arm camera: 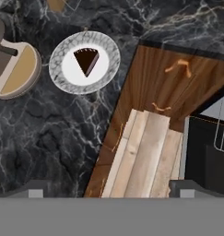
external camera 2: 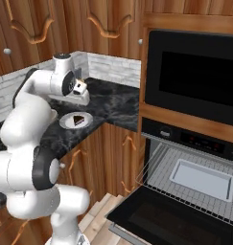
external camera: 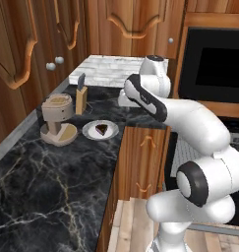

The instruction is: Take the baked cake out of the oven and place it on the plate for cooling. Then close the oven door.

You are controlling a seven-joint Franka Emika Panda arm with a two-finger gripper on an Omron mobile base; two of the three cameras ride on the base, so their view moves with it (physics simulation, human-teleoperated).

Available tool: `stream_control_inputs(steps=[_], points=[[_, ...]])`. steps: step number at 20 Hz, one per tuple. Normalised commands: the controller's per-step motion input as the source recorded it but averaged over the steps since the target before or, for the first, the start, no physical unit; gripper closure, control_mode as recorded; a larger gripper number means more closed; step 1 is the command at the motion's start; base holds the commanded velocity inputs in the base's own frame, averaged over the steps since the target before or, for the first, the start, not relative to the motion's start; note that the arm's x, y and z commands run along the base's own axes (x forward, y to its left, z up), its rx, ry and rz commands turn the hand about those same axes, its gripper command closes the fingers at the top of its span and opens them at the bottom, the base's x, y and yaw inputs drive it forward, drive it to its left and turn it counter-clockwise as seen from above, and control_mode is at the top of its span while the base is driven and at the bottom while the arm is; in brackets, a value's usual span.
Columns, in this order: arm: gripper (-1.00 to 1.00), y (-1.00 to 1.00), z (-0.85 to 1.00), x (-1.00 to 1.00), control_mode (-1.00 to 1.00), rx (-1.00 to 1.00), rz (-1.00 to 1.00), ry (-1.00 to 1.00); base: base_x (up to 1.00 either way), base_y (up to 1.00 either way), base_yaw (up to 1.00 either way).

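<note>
Fingers: two dark tips at the foot of the hand view, one fingertip [arm camera: 36, 188] far left, its partner far right; spread wide, holding nothing. They look straight down from well above the bench edge, over the wooden cabinet front and the floor boards.

Baked cake [arm camera: 87, 60]: dark brown wedge, lying flat near the middle of the plate [arm camera: 109, 64], a round white shallow dish with a marbled rim. Placement on the plate appears done.

Bench [external camera: 52, 187]: black marble with white veins. Just beside the plate stands a tan coffee grinder [external camera: 57, 118]; behind that, a wooden knife block [external camera: 81, 100].

Oven door [external camera 2: 170, 222]: dropped fully open, black, at the lower right of the right base view. Above it a wire rack is pulled out, carrying a pale grey baking tray [external camera 2: 202, 179]. The oven [external camera 2: 194, 139] sits under a black microwave [external camera 2: 194, 76].

Step in hand, by judgement: closing the door. Swing the arm clear of the plate, push the rack home if it would block the door, get under the door's outer edge or handle, and lift in an arc about the hinge until it is shut.

Writing: none legible; the control strip markings are too small to read.
</note>
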Motion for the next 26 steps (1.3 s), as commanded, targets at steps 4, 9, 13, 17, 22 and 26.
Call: stream_control_inputs(steps=[4, 9, 13, 17, 22, 26], points=[[-1.00, -0.80, 0.03, -1.00, -1.00, -0.02, 0.01, 0.02, 0.00, 0.00, 0.00], [-1.00, -0.76, -0.10, -0.86, -1.00, -0.01, 0.01, 0.07, 0.00, 0.00, 0.00], [-1.00, -0.31, -0.15, -0.29, -1.00, 0.00, 0.00, 0.12, 0.00, 0.00, 0.00], [-1.00, 0.00, -0.04, -0.01, 1.00, 0.00, 0.00, 0.06, -0.25, -0.01, 0.00], [-1.00, 0.00, 0.00, 0.00, 1.00, 0.00, 0.00, 0.00, -1.00, -0.33, -0.03], [-1.00, 0.00, 0.00, 0.00, 1.00, 0.00, 0.00, 0.00, -0.86, -0.82, 0.08]])
